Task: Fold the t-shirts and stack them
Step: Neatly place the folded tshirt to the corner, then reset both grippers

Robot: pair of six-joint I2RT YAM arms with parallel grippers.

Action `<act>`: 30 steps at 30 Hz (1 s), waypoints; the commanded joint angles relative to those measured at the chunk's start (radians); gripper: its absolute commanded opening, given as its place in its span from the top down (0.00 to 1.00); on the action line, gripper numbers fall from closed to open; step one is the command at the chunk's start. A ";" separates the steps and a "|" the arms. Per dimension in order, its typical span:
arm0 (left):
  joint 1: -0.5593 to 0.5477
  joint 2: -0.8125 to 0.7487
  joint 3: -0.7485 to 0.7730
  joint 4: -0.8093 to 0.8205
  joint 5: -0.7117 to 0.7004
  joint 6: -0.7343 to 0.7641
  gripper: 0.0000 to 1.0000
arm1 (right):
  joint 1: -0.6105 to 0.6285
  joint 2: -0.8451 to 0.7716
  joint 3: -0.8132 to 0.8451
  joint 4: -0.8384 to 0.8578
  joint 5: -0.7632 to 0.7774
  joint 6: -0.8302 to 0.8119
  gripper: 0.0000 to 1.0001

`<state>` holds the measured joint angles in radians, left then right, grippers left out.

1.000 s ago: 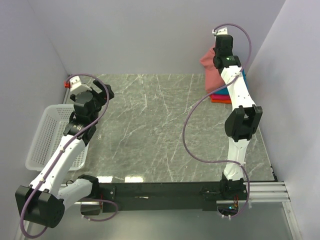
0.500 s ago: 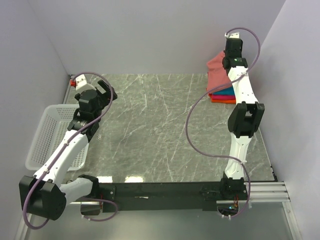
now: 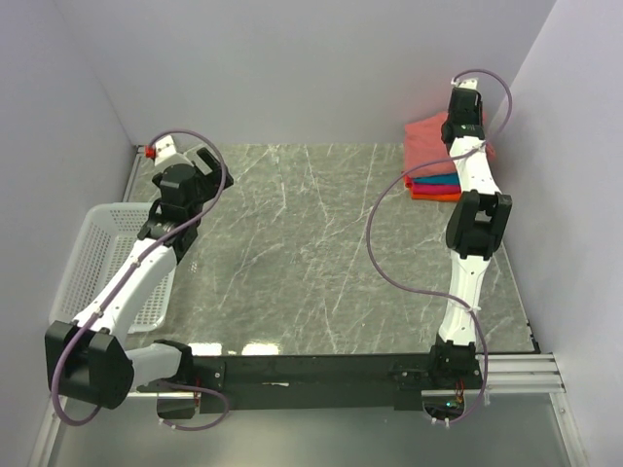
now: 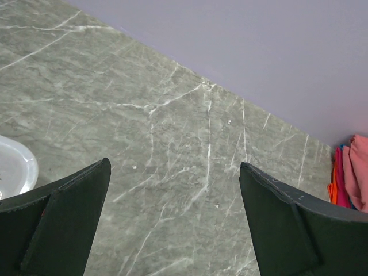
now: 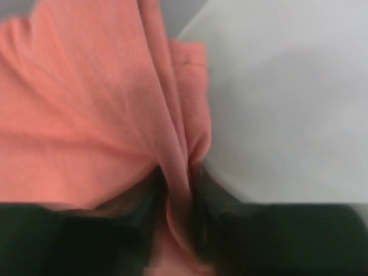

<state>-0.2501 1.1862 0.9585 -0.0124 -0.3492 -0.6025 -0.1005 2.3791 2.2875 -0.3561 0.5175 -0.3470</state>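
The salmon t-shirt [image 3: 426, 143] lies folded on top of a stack of teal, magenta and orange folded shirts [image 3: 433, 185] at the table's far right corner. My right gripper [image 3: 471, 136] is over the stack's far right side, opening around a fold of the salmon shirt [image 5: 172, 167], which fills the right wrist view. My left gripper [image 3: 202, 167] is open and empty above the table's far left; its dark fingers [image 4: 63, 224] frame bare marble. The stack's edge shows at the far right of the left wrist view [image 4: 348, 184].
A white mesh basket [image 3: 92, 261] stands at the table's left edge, beside the left arm. The grey marble table [image 3: 311, 243] is ringed by lilac walls close behind and to the right of the stack. A white round object [image 4: 14, 169] shows at the left wrist view's left edge.
My right gripper has carried the salmon shirt right and down, from hanging bunched in the air onto the stack. The left gripper has shifted slightly to the right.
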 commanded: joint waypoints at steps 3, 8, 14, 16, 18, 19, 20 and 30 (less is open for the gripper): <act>-0.003 0.027 0.071 -0.009 0.029 0.003 0.01 | -0.013 -0.001 0.010 0.140 0.067 0.003 0.18; -0.002 0.023 0.097 -0.034 0.041 -0.002 0.01 | -0.018 -0.027 0.003 0.073 0.026 0.098 0.12; -0.003 -0.046 0.083 -0.057 0.042 -0.016 0.01 | -0.019 -0.187 -0.116 -0.009 -0.084 0.295 0.10; -0.002 -0.083 0.059 -0.054 0.049 -0.031 0.01 | -0.016 -0.276 -0.170 -0.026 -0.114 0.344 0.10; -0.002 -0.118 0.040 -0.064 0.049 -0.048 0.01 | -0.007 -0.378 -0.279 -0.024 -0.110 0.417 0.10; -0.002 -0.131 0.037 -0.075 0.046 -0.055 0.01 | -0.004 -0.418 -0.357 -0.024 -0.112 0.436 0.09; -0.003 -0.141 0.033 -0.081 0.042 -0.062 0.01 | 0.002 -0.460 -0.403 -0.021 -0.120 0.456 0.09; -0.003 -0.183 0.020 -0.147 0.108 -0.161 0.01 | 0.008 -1.174 -1.166 0.146 -0.356 0.756 0.09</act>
<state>-0.2501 0.9962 0.9688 -0.1196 -0.2844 -0.7197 -0.0963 1.3647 1.2774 -0.2947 0.2607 0.2726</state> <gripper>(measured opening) 0.995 0.910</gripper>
